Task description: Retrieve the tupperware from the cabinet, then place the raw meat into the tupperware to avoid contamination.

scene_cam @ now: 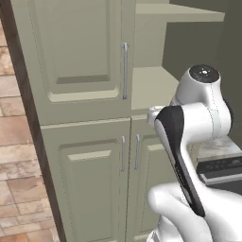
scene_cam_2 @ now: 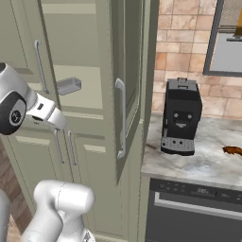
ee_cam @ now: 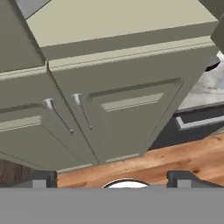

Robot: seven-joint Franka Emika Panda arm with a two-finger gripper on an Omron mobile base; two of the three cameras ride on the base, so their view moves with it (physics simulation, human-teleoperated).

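Cabinet (scene_cam_2: 90, 71): upper right door swung open, shelves exposed. Tupperware (scene_cam_2: 69, 86): on a shelf, at about 9 o'clock of the open door's handle (scene_cam_2: 121, 118). Raw meat (scene_cam_2: 232, 151): on the bench (scene_cam_2: 203, 160), 3 o'clock of the coffee machine (scene_cam_2: 180, 116). Gripper (ee_cam: 111, 177): released, apparently empty, facing the lower doors. Step: retrieval; next, raise and reach to the tupperware.

The cabinet's (scene_cam_2: 94, 71) upper right door (scene_cam_2: 127, 85) stands swung out, leaving its shelves (scene_cam: 151, 85) open to reach; the tupperware (scene_cam_2: 69, 86) sits there. The left door (scene_cam: 71, 52) and lower doors (ee_cam: 118, 109) are shut.
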